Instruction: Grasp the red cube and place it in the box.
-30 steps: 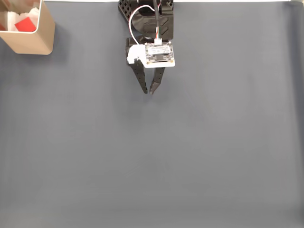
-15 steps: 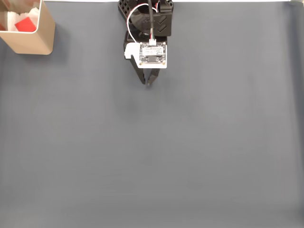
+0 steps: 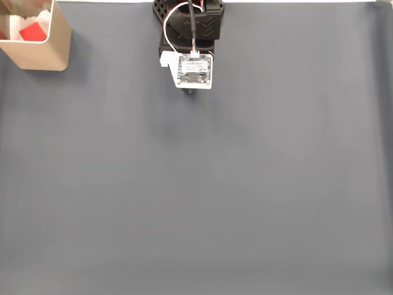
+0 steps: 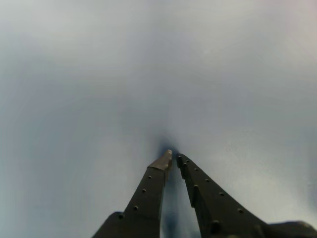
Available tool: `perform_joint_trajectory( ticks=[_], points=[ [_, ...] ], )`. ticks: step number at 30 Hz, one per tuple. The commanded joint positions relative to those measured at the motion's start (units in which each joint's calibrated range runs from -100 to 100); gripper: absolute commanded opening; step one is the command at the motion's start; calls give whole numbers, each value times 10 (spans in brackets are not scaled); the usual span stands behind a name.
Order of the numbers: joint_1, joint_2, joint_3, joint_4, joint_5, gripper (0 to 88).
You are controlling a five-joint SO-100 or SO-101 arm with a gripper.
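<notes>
Resting inside box (image 3: 43,55): red cube (image 3: 32,32).

No text, label, brand or number can be read; the circuit board (image 3: 194,71) shows only unreadable marks.

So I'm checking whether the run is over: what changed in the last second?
The pincer drew back toward the arm's base at the top of the fixed view and closed its fingers, holding nothing. The red cube stayed inside the box at the top left corner of the grey mat.
</notes>
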Motion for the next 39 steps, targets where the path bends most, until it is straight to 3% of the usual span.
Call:
perform_joint_trajectory(
  ticks=[1,15,39],
  points=[
    [-3,-14,5,21,2,3],
    [-8,-37,5,68,30,0],
    [-4,-38,5,76,12,3]
  ],
)
